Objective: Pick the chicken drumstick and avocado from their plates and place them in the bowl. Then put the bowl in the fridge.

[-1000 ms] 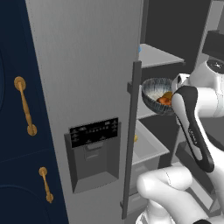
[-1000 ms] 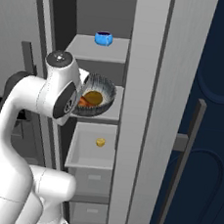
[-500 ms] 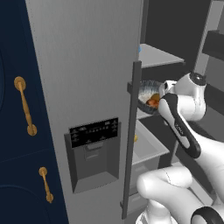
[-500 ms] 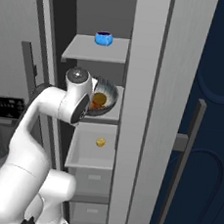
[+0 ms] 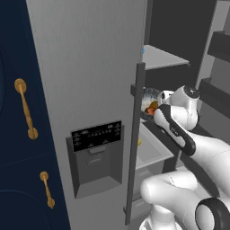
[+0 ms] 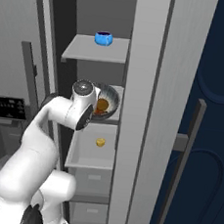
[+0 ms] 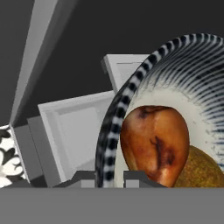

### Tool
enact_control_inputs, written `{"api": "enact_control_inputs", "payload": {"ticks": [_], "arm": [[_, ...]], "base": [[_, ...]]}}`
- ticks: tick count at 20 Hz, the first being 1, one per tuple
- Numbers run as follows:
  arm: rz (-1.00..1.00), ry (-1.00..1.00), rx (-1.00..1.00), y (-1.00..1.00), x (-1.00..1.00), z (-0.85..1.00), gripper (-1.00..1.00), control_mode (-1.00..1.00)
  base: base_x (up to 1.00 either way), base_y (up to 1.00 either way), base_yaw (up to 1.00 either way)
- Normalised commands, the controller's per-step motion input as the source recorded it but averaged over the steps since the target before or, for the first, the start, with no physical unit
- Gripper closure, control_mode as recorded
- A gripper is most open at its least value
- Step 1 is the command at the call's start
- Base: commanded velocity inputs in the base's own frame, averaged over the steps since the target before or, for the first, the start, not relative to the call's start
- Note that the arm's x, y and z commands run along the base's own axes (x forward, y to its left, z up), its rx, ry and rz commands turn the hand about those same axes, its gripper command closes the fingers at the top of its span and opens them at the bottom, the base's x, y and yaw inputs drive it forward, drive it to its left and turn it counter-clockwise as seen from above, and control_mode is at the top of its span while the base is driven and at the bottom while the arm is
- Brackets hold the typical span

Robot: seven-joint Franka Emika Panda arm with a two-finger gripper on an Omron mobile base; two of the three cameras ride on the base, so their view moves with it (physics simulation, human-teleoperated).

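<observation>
Left base view, fridge (image 5: 85, 72): tall grey steel body, door standing open, long bar handle and dark dispenser panel (image 5: 96, 134) facing the camera; open interior to the right.
Cabinet (image 5: 18, 134): navy, with brass handles (image 5: 25, 108), left of the fridge.
Arm (image 5: 179, 130): white, reaching from low right into the open fridge, hand at the middle shelf.
Shelf (image 6: 96, 48): upper grey shelf carrying a small blue cup (image 6: 103, 37); pale drawer (image 6: 92, 148) below the bowl with a small yellow item (image 6: 100, 142) on it.
Bowl (image 6: 110, 101): dark speckled, tilted toward the arm, at middle-shelf height inside the fridge; striped rim rising between the two finger tips in the hand view.
Gripper (image 7: 109, 177): jaws narrow, clamped on the bowl's rim, one tip outside the wall and one inside.
Chicken drumstick (image 7: 153, 144): reddish-brown, inside the bowl, lying against the near wall just beside the inner finger tip.
Avocado (image 7: 203, 168): brown-green, inside the bowl, touching the drumstick's lower right side.
</observation>
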Motion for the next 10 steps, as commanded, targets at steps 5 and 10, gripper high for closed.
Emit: {"api": "enact_control_inputs", "payload": {"ticks": [5, 10], "arm": [[0.02, 0.0, 0.02, -0.1, 0.44, -0.03, 1.0, -1.0], [0.0, 0.01, 0.0, 0.0, 0.76, -0.05, 1.0, -1.0]], "base": [[0.0, 0.0, 0.0], [0.0, 0.0, 0.0]]}}
